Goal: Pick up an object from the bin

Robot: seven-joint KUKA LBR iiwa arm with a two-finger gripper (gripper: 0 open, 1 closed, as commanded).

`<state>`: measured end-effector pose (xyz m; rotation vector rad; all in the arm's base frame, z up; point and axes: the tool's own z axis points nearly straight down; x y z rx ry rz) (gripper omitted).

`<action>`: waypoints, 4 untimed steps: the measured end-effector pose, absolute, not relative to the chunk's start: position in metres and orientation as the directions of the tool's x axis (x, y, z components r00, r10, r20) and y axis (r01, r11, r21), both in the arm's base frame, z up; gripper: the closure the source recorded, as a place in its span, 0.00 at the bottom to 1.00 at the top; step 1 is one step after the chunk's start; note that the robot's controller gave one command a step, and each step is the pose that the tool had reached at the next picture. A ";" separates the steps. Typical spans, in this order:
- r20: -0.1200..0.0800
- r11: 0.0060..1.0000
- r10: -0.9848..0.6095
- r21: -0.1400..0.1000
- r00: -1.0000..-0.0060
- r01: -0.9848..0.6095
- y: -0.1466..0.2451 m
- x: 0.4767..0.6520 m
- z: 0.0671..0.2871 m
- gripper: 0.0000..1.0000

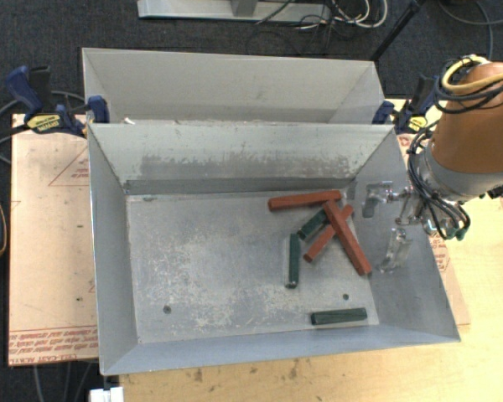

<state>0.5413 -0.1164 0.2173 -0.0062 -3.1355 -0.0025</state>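
Red crossed sticks (352,243) — end effector (388,224) beside

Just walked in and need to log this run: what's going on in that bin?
A robot arm comes in from the right, its pincer open and holding nothing, over the right side of the bin. Just to its left lies a small heap of red sticks and green sticks. A lone green stick lies near the front. Nothing is picked up yet.

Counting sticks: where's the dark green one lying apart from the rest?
In the camera view the dark green stick lies near the bin's front wall, right of centre, below the red and green heap.
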 end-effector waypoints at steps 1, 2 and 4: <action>0.000 0.954 -0.301 0.002 -0.954 -0.301 -0.077 0.593 0.121 0.00; -0.003 0.591 -0.807 0.000 -0.591 -0.807 -0.061 0.630 0.069 0.00; -0.002 0.250 -0.968 -0.005 -0.250 -0.968 -0.125 0.646 0.119 1.00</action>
